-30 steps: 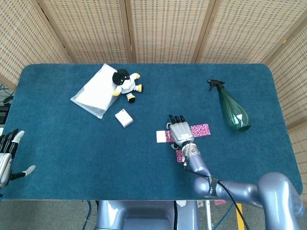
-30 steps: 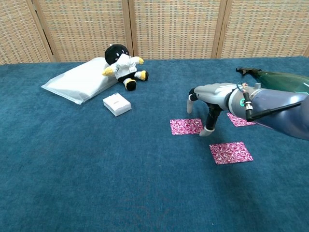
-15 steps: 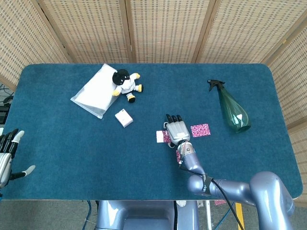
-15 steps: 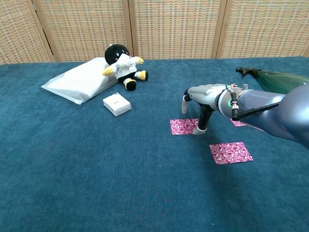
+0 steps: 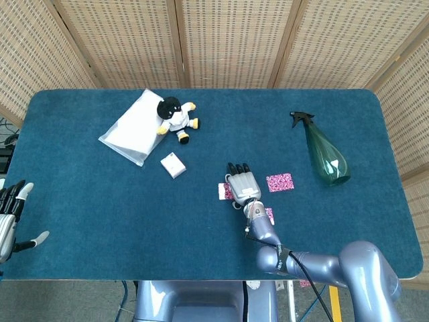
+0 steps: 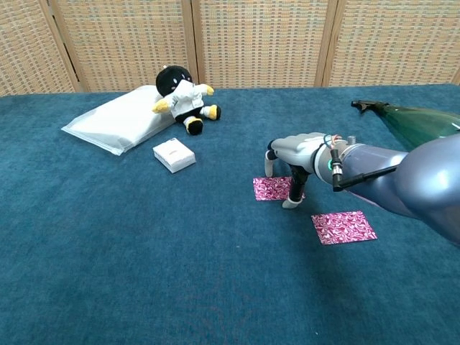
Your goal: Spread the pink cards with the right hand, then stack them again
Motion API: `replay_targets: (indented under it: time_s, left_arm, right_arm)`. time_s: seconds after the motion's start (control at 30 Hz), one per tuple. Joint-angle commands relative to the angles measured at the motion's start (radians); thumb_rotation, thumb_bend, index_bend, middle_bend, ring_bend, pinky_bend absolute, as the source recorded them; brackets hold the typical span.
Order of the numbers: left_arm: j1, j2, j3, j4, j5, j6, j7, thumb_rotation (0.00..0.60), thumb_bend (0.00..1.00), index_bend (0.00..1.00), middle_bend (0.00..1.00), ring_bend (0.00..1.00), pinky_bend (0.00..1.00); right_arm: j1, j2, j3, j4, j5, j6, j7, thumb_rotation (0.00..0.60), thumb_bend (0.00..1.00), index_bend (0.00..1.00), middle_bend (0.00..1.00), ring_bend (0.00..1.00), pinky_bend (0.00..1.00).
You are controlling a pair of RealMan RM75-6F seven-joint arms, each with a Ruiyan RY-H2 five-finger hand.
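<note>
Chest view: right hand fingers apparently touch a pink card.

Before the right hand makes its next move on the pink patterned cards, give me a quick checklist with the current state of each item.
1. Cards spread apart: ok. Three lie separate: the left pink patterned card, the near pink patterned card and the far pink patterned card.
2. Right hand over the left card, fingertips down at its edge: ok.
3. Right hand actually pressing that card: cannot tell.
4. Cards restacked: not ok.
5. Left hand away at the table edge, holding nothing: ok.
6. Green plastic spray bottle and small white box apart from the cards: ok.
</note>
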Motion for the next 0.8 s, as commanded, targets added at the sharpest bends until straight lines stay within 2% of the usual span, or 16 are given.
replay_targets:
  time_s: [0.03,0.3,0.8]
  left_arm:
    - [0.001,-0.001,0.000,0.001,0.001,0.001,-0.001,0.600,0.00,0.00,0.00,0.00,0.00]
    - [0.001,-0.001,0.001,0.003,0.002,0.002,-0.004,0.600,0.00,0.00,0.00,0.00,0.00]
    - [0.001,-0.001,0.001,0.004,0.003,0.004,-0.005,0.600,0.00,0.00,0.00,0.00,0.00]
  right_arm:
    - [0.002,-0.004,0.001,0.009,0.002,-0.002,-0.003,0.600,0.26,0.33,0.00,0.00,0.02]
    - [-0.005,-0.015,-0.003,0.029,-0.016,-0.007,0.002,0.600,0.26,0.46,0.00,0.00,0.02]
    - [-0.022,-0.015,0.003,0.027,-0.059,-0.006,0.027,0.600,0.38,0.54,0.00,0.00,0.02]
